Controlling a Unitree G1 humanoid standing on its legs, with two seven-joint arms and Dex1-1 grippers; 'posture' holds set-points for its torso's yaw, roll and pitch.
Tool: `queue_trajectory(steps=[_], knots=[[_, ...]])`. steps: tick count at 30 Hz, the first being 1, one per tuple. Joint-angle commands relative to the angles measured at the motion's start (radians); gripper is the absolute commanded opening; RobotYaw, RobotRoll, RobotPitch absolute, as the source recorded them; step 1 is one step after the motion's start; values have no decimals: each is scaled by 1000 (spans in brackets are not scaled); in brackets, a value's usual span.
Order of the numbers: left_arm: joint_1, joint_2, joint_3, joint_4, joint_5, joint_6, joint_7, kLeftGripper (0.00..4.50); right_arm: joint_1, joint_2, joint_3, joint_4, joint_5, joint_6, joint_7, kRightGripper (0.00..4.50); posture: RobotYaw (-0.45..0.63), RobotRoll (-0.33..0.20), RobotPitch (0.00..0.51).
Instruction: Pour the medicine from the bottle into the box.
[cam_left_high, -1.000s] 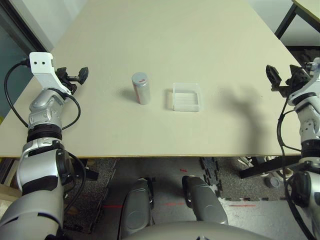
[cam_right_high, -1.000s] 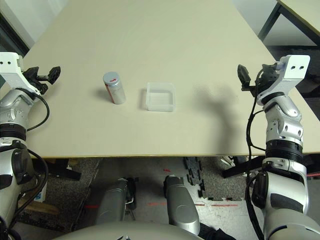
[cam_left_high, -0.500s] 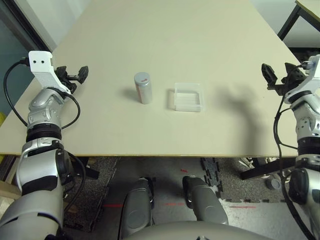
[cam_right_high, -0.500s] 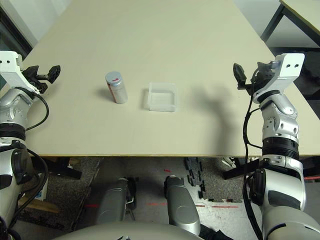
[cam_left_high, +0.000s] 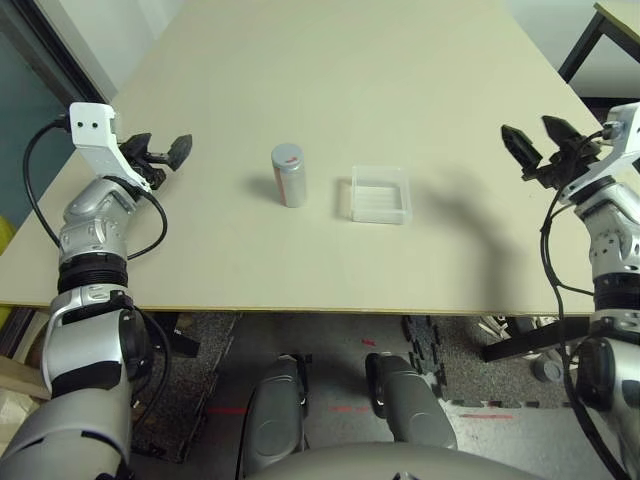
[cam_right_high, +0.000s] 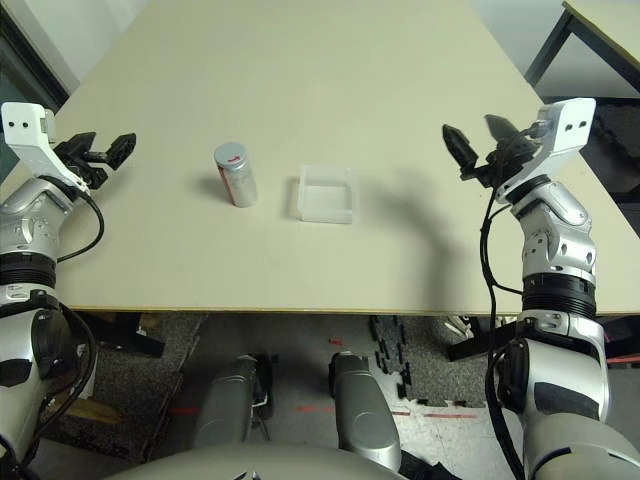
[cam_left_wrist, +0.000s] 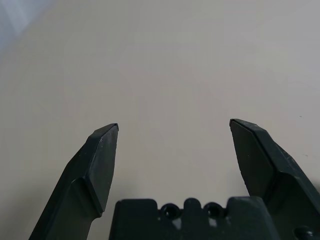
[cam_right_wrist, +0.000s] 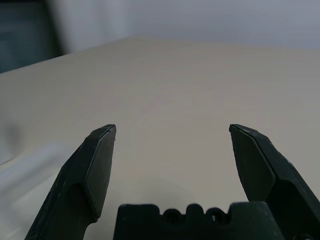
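Head camera, left eye: the bottle (cam_left_high: 288, 174) stands upright mid-table, grey lid with red mark on, well back from the near edge. The box (cam_left_high: 380, 194) of clear plastic sits just beside it toward the robot's right, a bare strip of table (cam_left_high: 330, 70) between them. No pill can be made out. Left gripper (cam_left_high: 163, 155) hangs above the table's left edge, jaws released, nothing in them, well apart from the bottle.

Right eye: right gripper (cam_right_high: 480, 142) is above the table's right side, jaws spread and empty; bare tabletop lies between it and the box.

Left wrist: two spread fingers (cam_left_wrist: 97, 160) over bare tabletop.

Right wrist: spread fingers (cam_right_wrist: 95, 165), bare table beyond.
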Motion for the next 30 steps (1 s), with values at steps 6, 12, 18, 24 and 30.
queue_trajectory(steps=[6, 12, 18, 24, 30], knots=[[91, -19, 2, -188, -62, 107, -38, 4466, 39, -21, 67, -129, 36, 88, 158, 4500, -130, 0, 140], [181, -29, 11, -339, -139, 152, -95, 4466, 43, -30, 89, -180, 61, 146, 223, 4500, -128, 0, 147], [257, -55, -31, -486, -184, 215, -139, 4466, 60, -44, 152, -248, 58, 195, 299, 4500, -129, 0, 150], [307, -76, -116, -565, -167, 202, -195, 4466, 74, -46, 231, -283, 8, 169, 329, 4500, -137, 0, 157], [335, -99, -160, -607, -165, 182, -212, 4466, 72, -30, 248, -282, -2, 155, 319, 4500, -146, 0, 159]])
